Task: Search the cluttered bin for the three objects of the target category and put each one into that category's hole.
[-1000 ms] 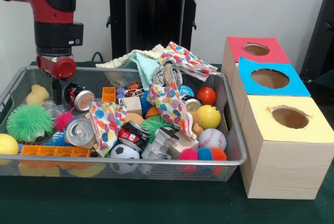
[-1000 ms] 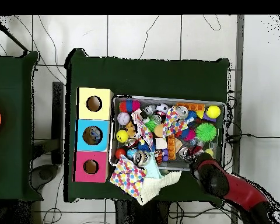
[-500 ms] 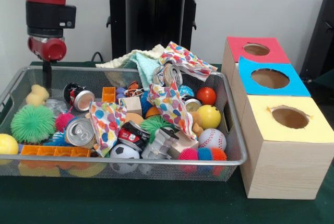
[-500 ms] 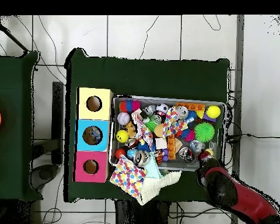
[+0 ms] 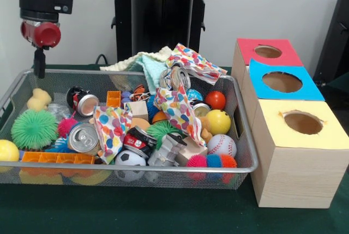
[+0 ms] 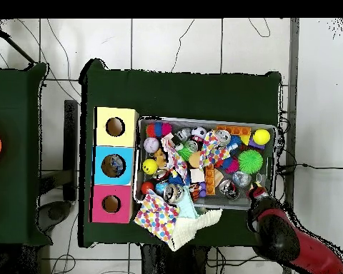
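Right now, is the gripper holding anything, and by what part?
Nothing visible in its grasp. The gripper hangs above the far corner of the wire bin, over the rim, with no object at its tip. Whether its jaws are open or shut cannot be told.

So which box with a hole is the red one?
The red box is the one farthest back in the front view, behind the blue box and the yellow box in front.

Wire-mesh metal bin [image 5: 240,136] (glossy cans [image 5: 83,137])
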Motion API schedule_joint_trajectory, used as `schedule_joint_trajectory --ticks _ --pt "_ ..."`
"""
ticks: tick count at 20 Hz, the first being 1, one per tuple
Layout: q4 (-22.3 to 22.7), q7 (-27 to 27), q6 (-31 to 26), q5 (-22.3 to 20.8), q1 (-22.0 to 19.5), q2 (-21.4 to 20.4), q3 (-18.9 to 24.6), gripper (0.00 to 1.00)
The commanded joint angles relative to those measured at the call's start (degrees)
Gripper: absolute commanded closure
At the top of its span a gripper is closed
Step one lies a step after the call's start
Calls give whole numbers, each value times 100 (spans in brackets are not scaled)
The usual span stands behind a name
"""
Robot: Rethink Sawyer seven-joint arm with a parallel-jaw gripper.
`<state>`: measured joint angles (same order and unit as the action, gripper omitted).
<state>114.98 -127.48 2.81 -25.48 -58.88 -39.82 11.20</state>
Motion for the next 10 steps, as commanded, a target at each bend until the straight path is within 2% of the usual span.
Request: schedule_joint_trajectory --ticks 1,10 --pt "114 -468 -257 135 11 16 543 0" --pt "108 -510 -187 152 13 116 579 0"
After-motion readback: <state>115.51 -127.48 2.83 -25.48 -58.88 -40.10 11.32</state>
